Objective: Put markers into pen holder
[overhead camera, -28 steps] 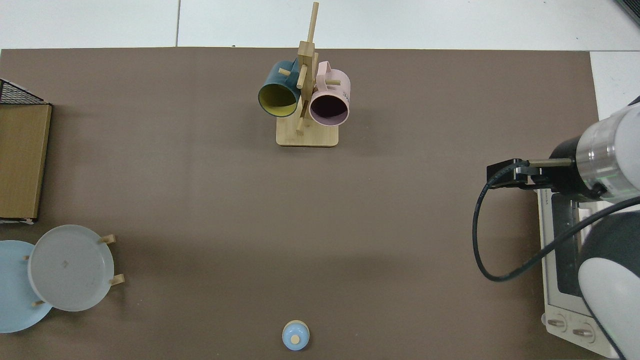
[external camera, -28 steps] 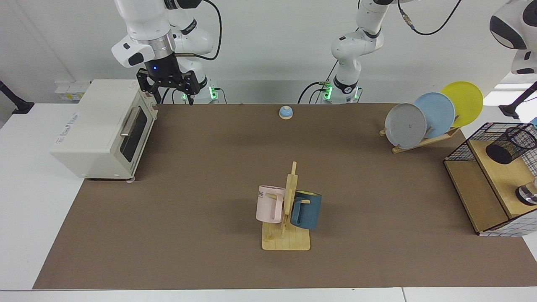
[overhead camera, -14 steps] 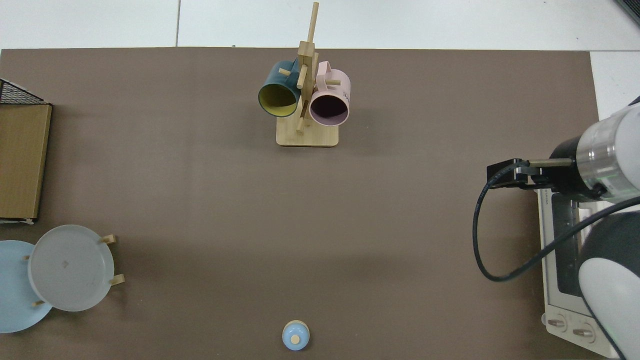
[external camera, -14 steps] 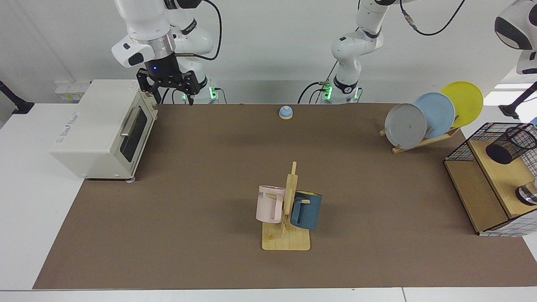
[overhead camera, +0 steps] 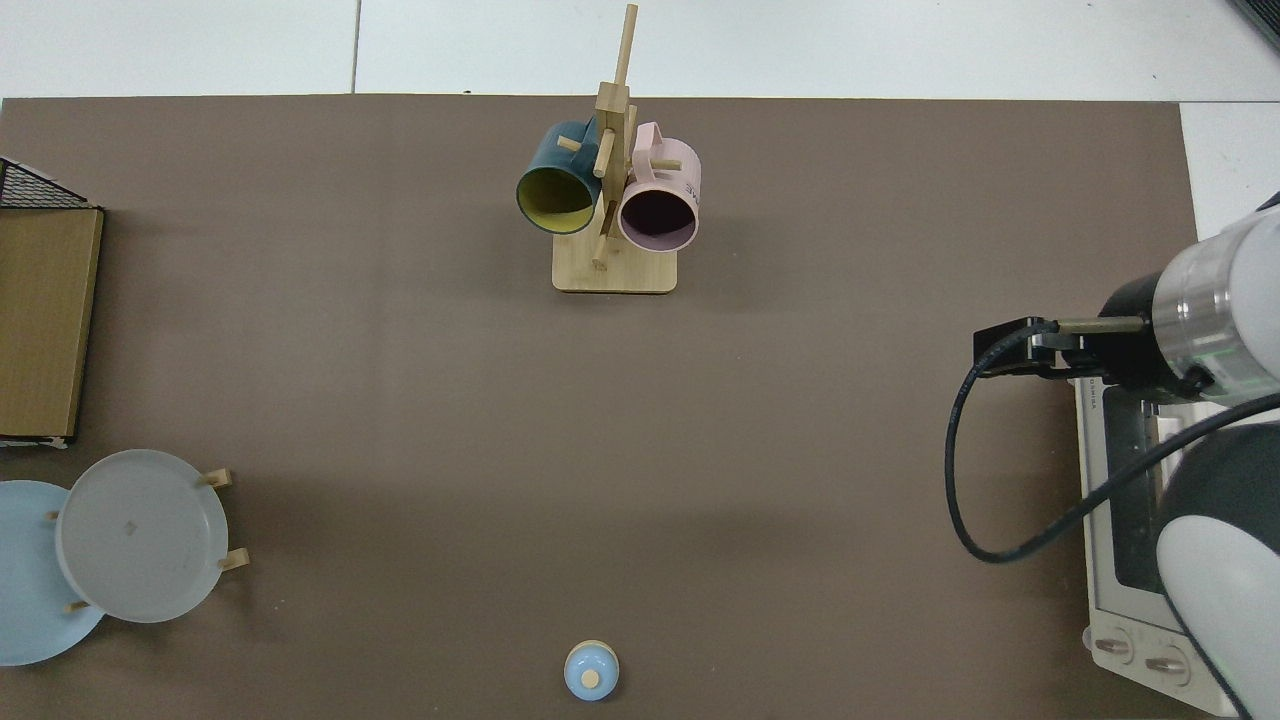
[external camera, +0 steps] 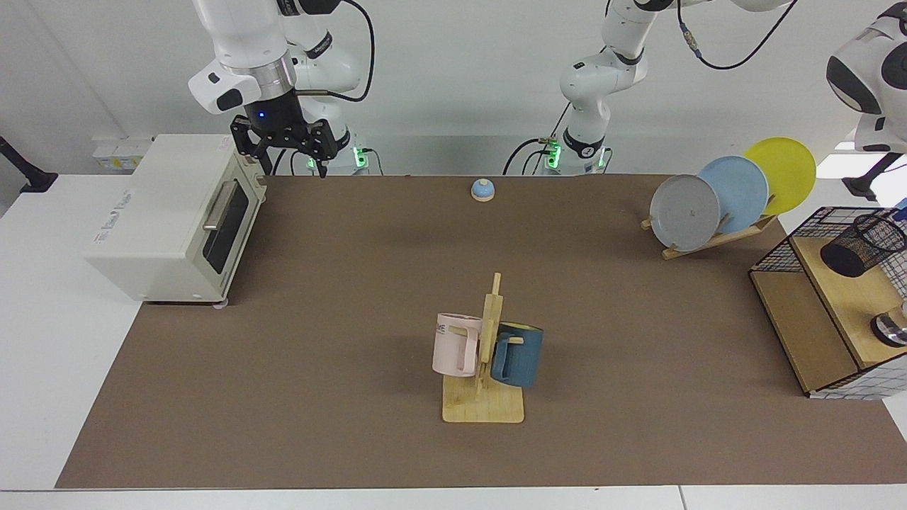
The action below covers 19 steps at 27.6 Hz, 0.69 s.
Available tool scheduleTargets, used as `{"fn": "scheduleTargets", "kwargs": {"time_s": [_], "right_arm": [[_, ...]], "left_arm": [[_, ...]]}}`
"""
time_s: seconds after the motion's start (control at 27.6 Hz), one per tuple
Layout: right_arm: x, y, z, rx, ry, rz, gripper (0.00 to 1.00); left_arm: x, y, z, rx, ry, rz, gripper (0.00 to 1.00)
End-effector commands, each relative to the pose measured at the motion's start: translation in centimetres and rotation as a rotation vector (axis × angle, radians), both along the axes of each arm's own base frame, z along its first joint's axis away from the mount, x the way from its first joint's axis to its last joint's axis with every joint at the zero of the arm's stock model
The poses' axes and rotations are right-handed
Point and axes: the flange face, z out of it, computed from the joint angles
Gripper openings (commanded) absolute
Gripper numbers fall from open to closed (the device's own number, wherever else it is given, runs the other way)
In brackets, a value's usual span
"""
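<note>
The pen holder (external camera: 863, 245), a small black wire-mesh cup, stands on the wooden top shelf of the wire rack (external camera: 779, 249) at the far right. A tiny blue tip (external camera: 900, 206) shows at the frame edge just above the holder; I cannot tell whether it is a marker. No marker is clearly in view. My right gripper (external camera: 293, 167) hangs open and empty over the toaster oven's (external camera: 159, 216) back corner. The left arm (external camera: 866, 74) reaches off the right edge, and its gripper is out of view. In the top view the right arm's gripper can be seen.
A wooden mug tree (external camera: 489, 368) with a pink mug (external camera: 455, 345) and a blue mug (external camera: 517, 354) stands mid-table. A plate rack (external camera: 708, 241) holds grey, blue and yellow plates at the back right. A small blue bell (external camera: 482, 189) sits at the back centre.
The left arm's white link at the upper right has shifted a little to the view's left. The right arm and everything on the table are unchanged.
</note>
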Motion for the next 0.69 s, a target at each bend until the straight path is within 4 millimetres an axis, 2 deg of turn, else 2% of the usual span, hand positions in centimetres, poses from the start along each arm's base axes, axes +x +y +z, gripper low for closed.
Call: {"fn": "scheduleTargets", "kwargs": {"time_s": [0.0,0.65], "right_arm": [[-0.3,-0.2,0.3,0.006,-0.015,-0.017,1.0],[-0.3,-0.2,0.3,0.006,-0.015,-0.017,1.0]], "left_arm": [[-0.5,-0.4,-1.8,-0.009,-0.025,0.029,0.0],[0.5,0.1,-5.4,-0.023,-0.015,0.038,0.0]]}}
